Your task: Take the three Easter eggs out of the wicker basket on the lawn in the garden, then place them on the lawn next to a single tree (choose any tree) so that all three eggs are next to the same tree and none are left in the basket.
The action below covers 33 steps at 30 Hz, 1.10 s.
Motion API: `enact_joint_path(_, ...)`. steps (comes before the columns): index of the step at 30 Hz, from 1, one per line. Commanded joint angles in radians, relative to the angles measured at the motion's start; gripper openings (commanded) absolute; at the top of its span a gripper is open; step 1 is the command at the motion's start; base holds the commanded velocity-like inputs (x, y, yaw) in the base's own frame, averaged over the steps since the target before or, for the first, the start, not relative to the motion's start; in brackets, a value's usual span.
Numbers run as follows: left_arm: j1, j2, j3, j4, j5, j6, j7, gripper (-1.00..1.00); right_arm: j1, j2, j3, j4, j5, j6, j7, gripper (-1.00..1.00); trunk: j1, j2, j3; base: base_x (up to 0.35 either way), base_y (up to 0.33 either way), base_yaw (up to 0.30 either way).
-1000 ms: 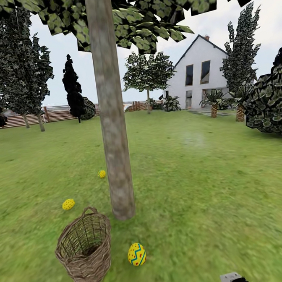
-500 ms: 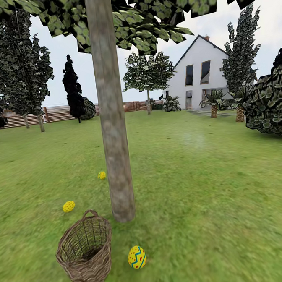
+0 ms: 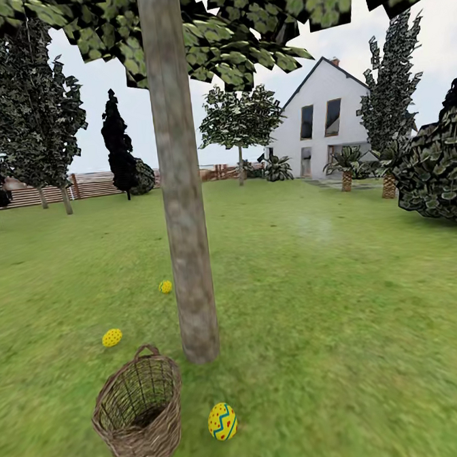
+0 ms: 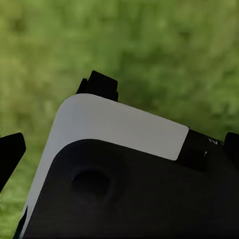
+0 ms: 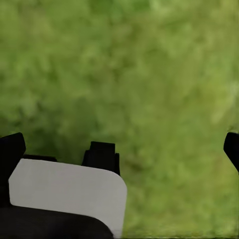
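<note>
The wicker basket stands tilted on the lawn, just left of the thick grey-brown tree. I see no egg inside the basket. One Easter egg, with a blue zigzag, lies on the grass right of the basket, near the trunk's foot. A dotted egg lies left of the trunk, and a third egg lies farther back beside it. My left gripper and right gripper both hang open over bare grass, fingertips wide apart with nothing between them.
A white house stands far back right, with a big dark bush at the right edge. A wooden fence and dark trees line the far left. Open lawn stretches right of the trunk.
The grey tip of my right arm has left the head view's bottom edge. The view has shifted slightly; eggs and basket lie where they were.
</note>
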Motion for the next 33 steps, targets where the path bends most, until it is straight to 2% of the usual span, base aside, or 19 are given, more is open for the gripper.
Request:
enact_joint_path(1, 0.005, 0.0, 0.0, 0.003, 0.01, -0.002, -0.001, 1.0, 0.015, 0.0, 0.007, 0.001, 0.005, -0.001, 0.004, 1.0, -0.004, 0.007, 0.002, 0.0, 0.0, 0.0)
enact_joint_path(4, 0.025, 0.0, 0.0, 0.002, 0.011, -0.007, -0.001, 1.0, 0.051, 0.003, 0.007, 0.001, 0.005, -0.025, 0.004, 1.0, -0.016, 0.028, 0.012, 0.0, 0.0, 0.0)
enact_joint_path(8, 0.036, -0.001, 0.0, 0.002, 0.011, -0.01, -0.001, 1.0, 0.064, 0.004, 0.007, 0.001, 0.005, -0.053, 0.004, 1.0, -0.031, 0.056, 0.024, 0.0, 0.0, 0.0)
enact_joint_path(10, 0.05, -0.001, 0.0, 0.002, 0.011, -0.032, -0.001, 1.0, 0.066, 0.005, 0.007, 0.001, 0.006, -0.058, 0.004, 1.0, -0.039, 0.07, 0.03, 0.0, 0.0, 0.0)
enact_joint_path(12, 0.073, -0.001, 0.0, 0.002, 0.011, -0.083, -0.001, 1.0, 0.073, 0.005, 0.007, 0.001, 0.006, -0.059, 0.004, 1.0, -0.046, 0.084, 0.037, 0.0, 0.0, 0.0)
enact_joint_path(15, 0.09, -0.005, 0.0, 0.003, 0.01, -0.108, -0.001, 1.0, 0.089, 0.013, 0.007, 0.001, 0.006, -0.06, 0.004, 1.0, -0.058, 0.105, 0.046, 0.0, 0.0, 0.0)
enact_joint_path(24, 0.127, -0.016, 0.0, 0.004, 0.011, -0.119, -0.002, 1.0, 0.15, 0.032, 0.007, 0.001, 0.008, -0.064, 0.004, 1.0, -0.092, 0.168, 0.074, 0.0, 0.0, 0.0)
enact_joint_path(33, 0.189, -0.035, 0.001, 0.003, 0.011, -0.125, -0.003, 1.0, 0.21, 0.036, 0.008, 0.001, 0.008, -0.073, 0.005, 1.0, -0.127, 0.231, 0.102, 0.0, 0.0, 0.0)
